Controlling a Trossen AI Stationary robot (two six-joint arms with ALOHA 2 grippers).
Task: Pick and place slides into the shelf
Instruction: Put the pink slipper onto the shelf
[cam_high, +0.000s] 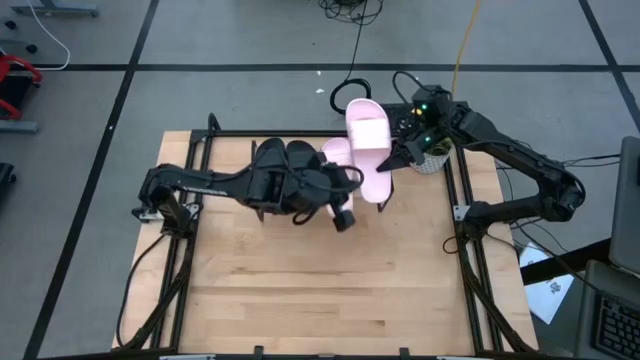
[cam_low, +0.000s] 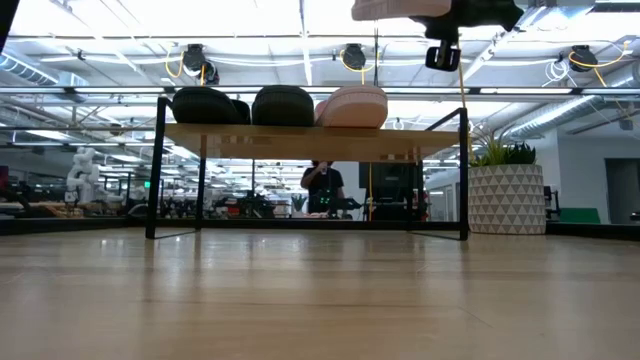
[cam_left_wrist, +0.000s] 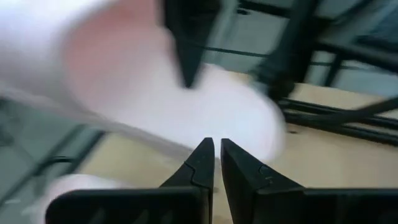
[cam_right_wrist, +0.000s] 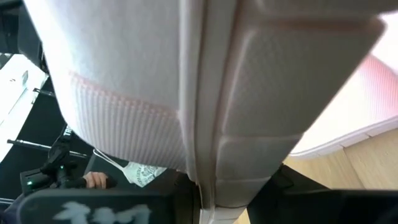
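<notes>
**Pink slide held above the shelf**

Our right gripper (cam_high: 392, 163) has its jaws clenched on a pale pink open-toe slide sandal (cam_high: 367, 133), carrying it in the air just above the far right end of the low shelf with a light wood plank top and thin black wire legs (cam_low: 300, 141). Our left gripper (cam_left_wrist: 216, 163) hangs over the large wooden tabletop (cam_high: 320, 290) near the shelf, jaws closed on nothing. On the shelf sit two matte black slides (cam_low: 245, 106) side by side and one pale pink slide (cam_low: 352, 106) at their right.
</notes>
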